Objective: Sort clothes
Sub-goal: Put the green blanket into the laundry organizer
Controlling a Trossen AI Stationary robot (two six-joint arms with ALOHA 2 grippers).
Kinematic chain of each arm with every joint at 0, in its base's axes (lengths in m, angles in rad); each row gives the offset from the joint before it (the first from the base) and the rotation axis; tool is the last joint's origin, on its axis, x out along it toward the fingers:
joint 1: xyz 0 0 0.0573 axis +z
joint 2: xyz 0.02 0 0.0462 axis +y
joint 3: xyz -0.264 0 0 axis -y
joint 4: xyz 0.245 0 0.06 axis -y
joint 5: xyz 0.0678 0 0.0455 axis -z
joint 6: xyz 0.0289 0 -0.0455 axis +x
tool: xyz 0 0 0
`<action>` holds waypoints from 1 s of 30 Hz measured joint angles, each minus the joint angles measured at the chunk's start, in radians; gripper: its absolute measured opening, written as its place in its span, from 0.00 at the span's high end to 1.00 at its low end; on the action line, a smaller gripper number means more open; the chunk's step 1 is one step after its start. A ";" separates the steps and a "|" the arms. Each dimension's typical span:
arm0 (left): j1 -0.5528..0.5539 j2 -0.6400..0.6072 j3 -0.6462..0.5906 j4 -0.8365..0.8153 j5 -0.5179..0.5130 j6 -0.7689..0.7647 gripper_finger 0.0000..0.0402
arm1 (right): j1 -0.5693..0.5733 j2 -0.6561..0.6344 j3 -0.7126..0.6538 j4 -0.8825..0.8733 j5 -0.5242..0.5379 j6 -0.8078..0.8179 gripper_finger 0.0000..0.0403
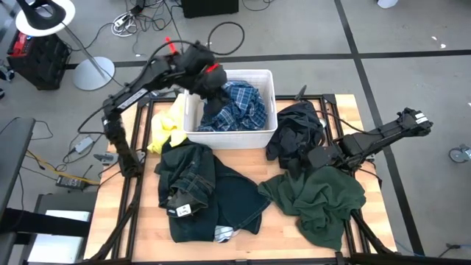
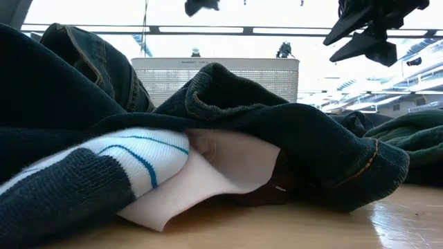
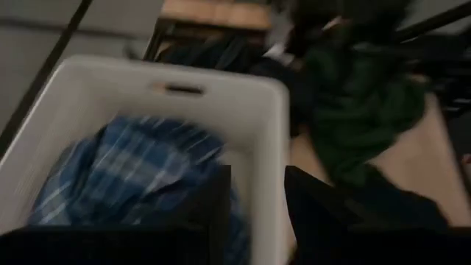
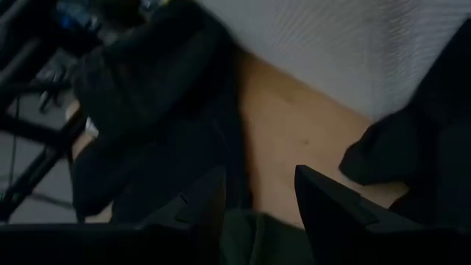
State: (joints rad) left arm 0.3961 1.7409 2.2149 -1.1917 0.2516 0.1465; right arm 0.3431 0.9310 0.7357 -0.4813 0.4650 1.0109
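Jeans (image 2: pixel 291 131) cover a white-striped sock (image 2: pixel 131 162) on the table (image 2: pixel 360 225).

**Our two dark arms**

We see both arms built of matte black segments. The left arm (image 1: pixel 140 85), at upper left of the overhead frame, carries red markings near its wrist and a pale stripe along its forearm. The right arm (image 1: pixel 383 134), at right, shows a small white patch at its far end.

The wooden table (image 1: pixel 250 158) carries a white bin (image 1: pixel 263 81) at its far edge, a yellow garment (image 1: pixel 165 130) beside it, dark jeans (image 1: pixel 195 188) in front, a black garment (image 1: pixel 296 132) and a dark green one (image 1: pixel 320 199).
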 joint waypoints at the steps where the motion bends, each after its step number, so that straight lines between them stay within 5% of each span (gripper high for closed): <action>1: -0.024 -0.018 -0.009 0.015 -0.015 -0.014 0.67 | 0.000 0.000 0.000 -0.001 -0.012 -0.016 0.59; 8: -0.201 -0.146 -0.161 0.131 -0.097 -0.120 0.67 | 0.000 0.000 0.000 0.002 -0.021 -0.069 0.59; 15: -0.375 -0.273 -0.439 0.296 -0.263 -0.242 0.67 | 0.000 0.000 0.000 0.017 -0.080 -0.194 0.59; 26: -0.557 -0.500 -0.842 0.621 -0.286 -0.342 0.67 | 0.000 -0.001 0.001 0.048 -0.269 -0.282 0.59; 30: -0.592 -0.577 -0.962 0.724 -0.369 -0.387 0.67 | 0.000 -0.001 0.047 -0.041 -0.278 -0.282 0.60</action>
State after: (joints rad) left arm -0.1955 1.1640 1.2530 -0.4673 -0.1178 -0.2405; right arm 0.3431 0.9302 0.7827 -0.5222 0.1867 0.7284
